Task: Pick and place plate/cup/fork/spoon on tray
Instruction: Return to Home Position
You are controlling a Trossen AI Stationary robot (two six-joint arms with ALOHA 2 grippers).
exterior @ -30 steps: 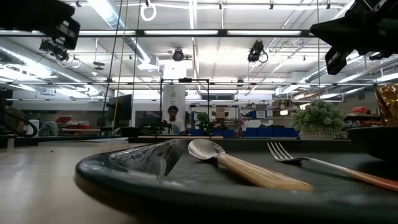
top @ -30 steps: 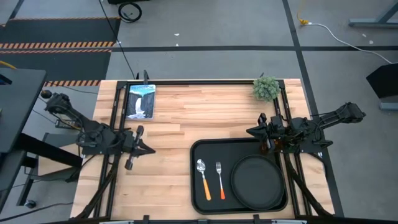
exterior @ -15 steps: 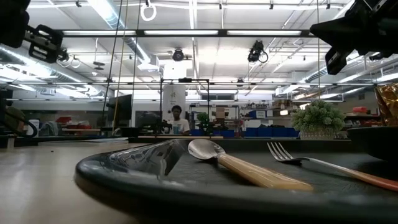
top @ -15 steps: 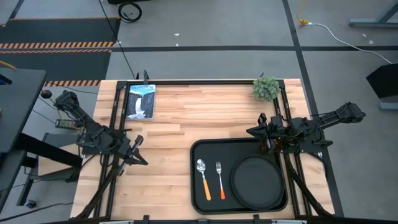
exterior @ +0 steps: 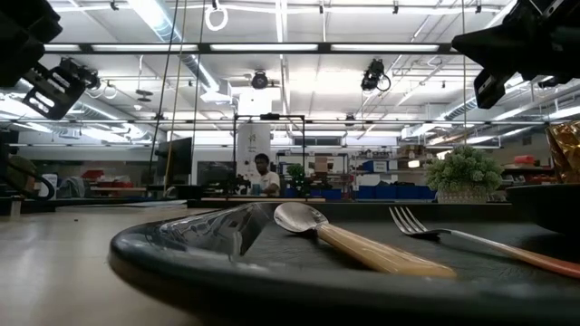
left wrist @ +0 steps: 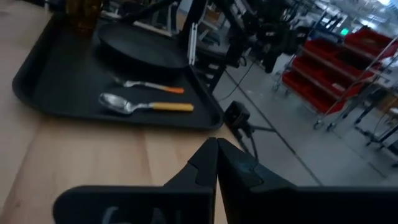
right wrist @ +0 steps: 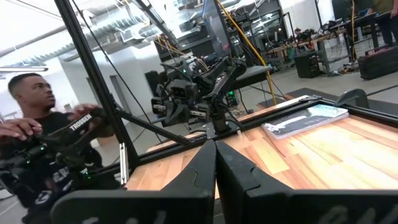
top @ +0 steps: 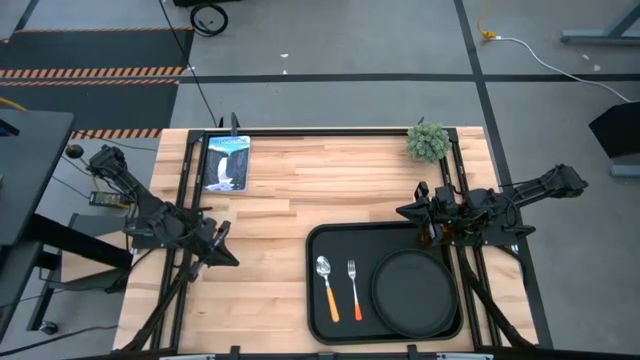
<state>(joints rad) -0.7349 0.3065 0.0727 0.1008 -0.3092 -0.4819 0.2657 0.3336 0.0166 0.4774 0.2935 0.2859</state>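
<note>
Black and rectangular, the tray (top: 385,283) lies on the right front part of the wooden table (top: 300,190), holding the plate (top: 413,293) on its right side, the fork (top: 354,288) and spoon (top: 326,286) side by side to the plate's left, and the amber cup (left wrist: 81,9) at its far right corner. The right gripper (top: 408,211) hovers just beyond the tray's far right corner with its fingers closed together on nothing. The left gripper (top: 226,258) is near the table's left edge, well apart from the tray, fingers likewise pressed shut and empty.
</note>
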